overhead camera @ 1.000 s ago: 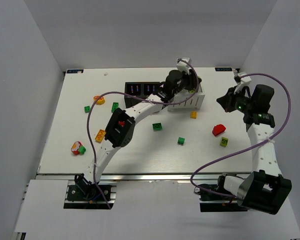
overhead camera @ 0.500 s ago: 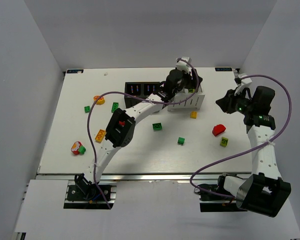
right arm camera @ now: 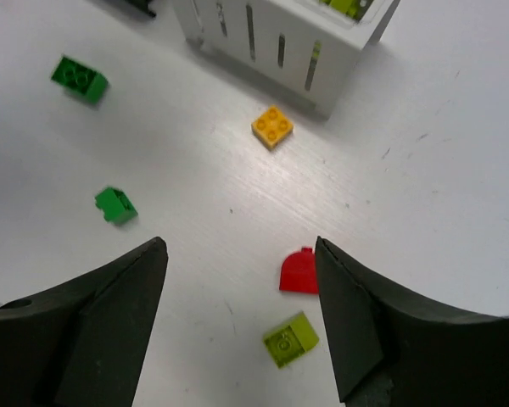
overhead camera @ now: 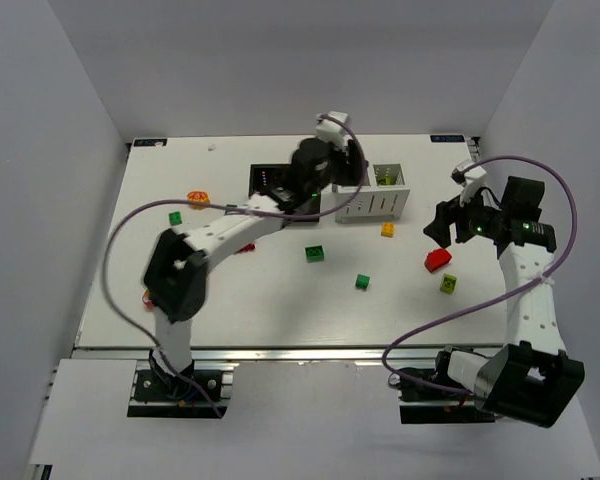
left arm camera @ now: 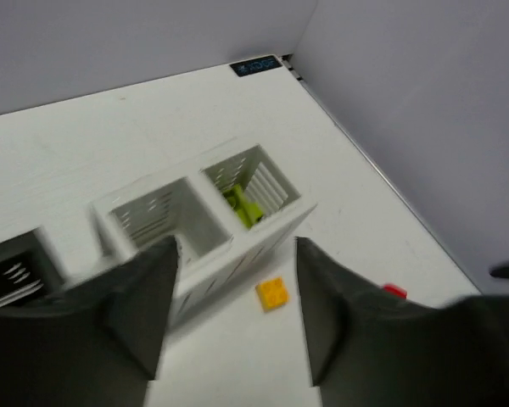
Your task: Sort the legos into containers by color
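Observation:
The white container (overhead camera: 375,203) stands at the back centre, and a lime lego (left arm camera: 242,204) lies in its right compartment. The black container (overhead camera: 267,178) to its left is partly hidden by my left arm. My left gripper (overhead camera: 352,172) hangs open and empty over the white container's (left arm camera: 195,222) near wall. An orange lego (left arm camera: 271,293) lies just in front of that container. My right gripper (right arm camera: 239,254) is open above the table. A red rounded lego (right arm camera: 299,273) and a lime lego (right arm camera: 290,339) lie by its right finger.
Two green legos (overhead camera: 314,253) (overhead camera: 362,282) lie mid-table. At the left are an orange-red piece (overhead camera: 197,197), a green lego (overhead camera: 175,217) and a red one (overhead camera: 245,247) under my left arm. The side walls stand close to the table's left and right edges.
Both grippers have opened. My left arm drew back leftward off the white container, its elbow swinging left. My right gripper moved down toward the red lego.

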You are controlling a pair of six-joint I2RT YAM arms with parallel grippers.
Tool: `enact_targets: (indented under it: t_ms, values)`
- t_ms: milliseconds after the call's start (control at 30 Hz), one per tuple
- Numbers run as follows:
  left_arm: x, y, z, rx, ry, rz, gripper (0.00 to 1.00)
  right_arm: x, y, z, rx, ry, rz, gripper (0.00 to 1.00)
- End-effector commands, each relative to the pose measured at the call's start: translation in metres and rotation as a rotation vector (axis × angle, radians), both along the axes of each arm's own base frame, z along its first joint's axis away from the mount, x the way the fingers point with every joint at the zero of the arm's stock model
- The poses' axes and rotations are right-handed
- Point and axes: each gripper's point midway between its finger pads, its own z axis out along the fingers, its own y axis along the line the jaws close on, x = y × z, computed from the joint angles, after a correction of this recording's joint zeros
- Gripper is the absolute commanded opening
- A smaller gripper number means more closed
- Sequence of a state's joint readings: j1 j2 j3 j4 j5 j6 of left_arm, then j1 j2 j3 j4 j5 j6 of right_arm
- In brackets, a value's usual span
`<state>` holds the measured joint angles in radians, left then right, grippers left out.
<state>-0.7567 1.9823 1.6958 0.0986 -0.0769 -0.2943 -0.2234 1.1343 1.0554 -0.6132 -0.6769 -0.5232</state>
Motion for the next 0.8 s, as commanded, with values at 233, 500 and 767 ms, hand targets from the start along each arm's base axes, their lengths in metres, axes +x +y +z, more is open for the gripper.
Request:
enact_targets:
  t_ms: [233, 500, 767]
  values:
    - [-0.114, 0.149, 0.006, -0.054, 0.125, 0.149, 0.92, -0.065, -0.039, -0.075, -0.299, 0.375, 0.103, 0.77]
    - [-0.146, 0.203, -0.046, -0.018, 0.25, 0.296, 0.98, -0.057, -0.068, -0.128, -0.299, 0.611, -0.214, 0.68]
    - [-0.143, 0.213, -0.062, -0.032, 0.323, 0.388, 0.98, -0.05, -0.088, -0.157, -0.273, 0.73, -0.528, 0.63]
